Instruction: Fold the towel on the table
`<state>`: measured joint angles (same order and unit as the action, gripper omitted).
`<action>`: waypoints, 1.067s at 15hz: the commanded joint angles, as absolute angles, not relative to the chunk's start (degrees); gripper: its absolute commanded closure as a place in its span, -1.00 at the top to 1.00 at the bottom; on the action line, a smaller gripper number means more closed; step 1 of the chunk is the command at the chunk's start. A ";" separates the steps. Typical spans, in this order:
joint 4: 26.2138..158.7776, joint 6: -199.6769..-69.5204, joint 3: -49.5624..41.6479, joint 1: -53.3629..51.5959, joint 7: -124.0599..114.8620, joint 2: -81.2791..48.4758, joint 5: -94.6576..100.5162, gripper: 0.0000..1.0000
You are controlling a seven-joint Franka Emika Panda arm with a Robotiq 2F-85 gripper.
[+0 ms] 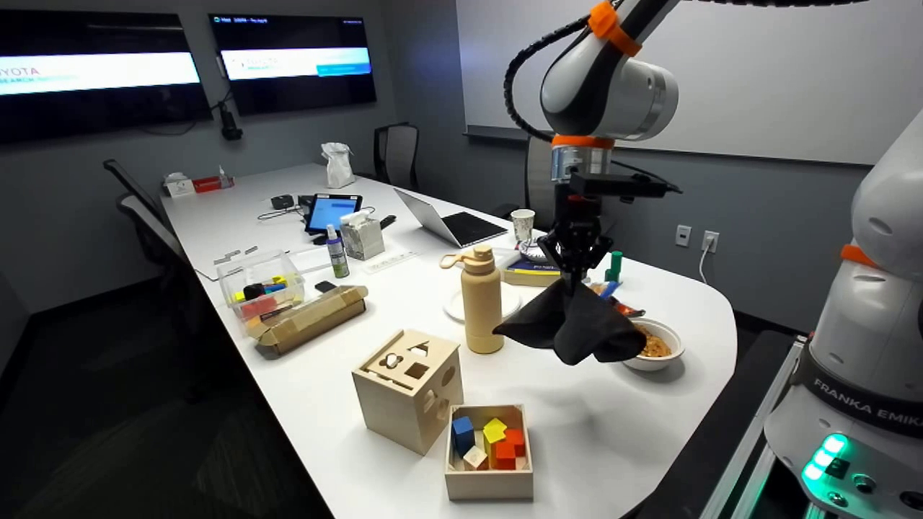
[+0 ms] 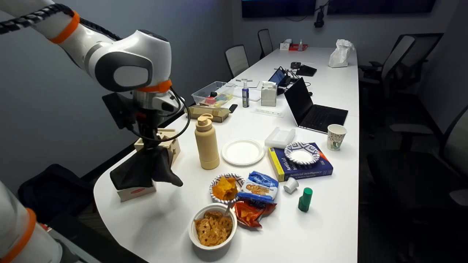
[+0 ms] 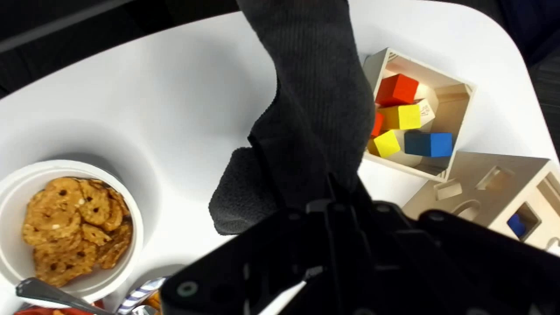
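The towel (image 3: 315,100) hangs in the air directly beneath the gripper (image 1: 572,278), over the rounded end of the table (image 1: 598,447). The gripper is clamped on it, pinching a gathered peak, and the rest droops below in loose folds and hanging corners. Just where the towel goes in between the tips is hard to make out, black against black. Seen from the wrist, the towel comes between the bowl (image 3: 137,218) and the box (image 1: 489,486).

The towel is charcoal to black: fine ribbing runs along the largest fold, and a smaller flap beside it has a short, fuzzy nap. The table is smooth and white. The bowl, also white, is round and holds brown crisps (image 3: 61,227) marked with small dark holes; a metal handle (image 3: 57,298) leans across its rim. The box is shallow pale wood, holding blocks (image 3: 397,89) in red, yellow, blue and bare wood. Just beside it, the cube (image 1: 400,407), of like wood, has shapes cut through its faces.
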<state>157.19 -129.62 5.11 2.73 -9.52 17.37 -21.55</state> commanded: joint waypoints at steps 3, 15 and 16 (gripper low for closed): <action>154.78 -114.01 3.59 2.60 -18.36 18.46 -15.20 -0.98; 134.92 -105.13 2.07 1.32 -14.56 -13.97 -12.04 -0.98; 132.77 -103.85 1.83 1.32 -14.07 -16.60 -11.96 -0.98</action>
<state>141.18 -108.90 3.29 2.20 -15.40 -7.20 -13.36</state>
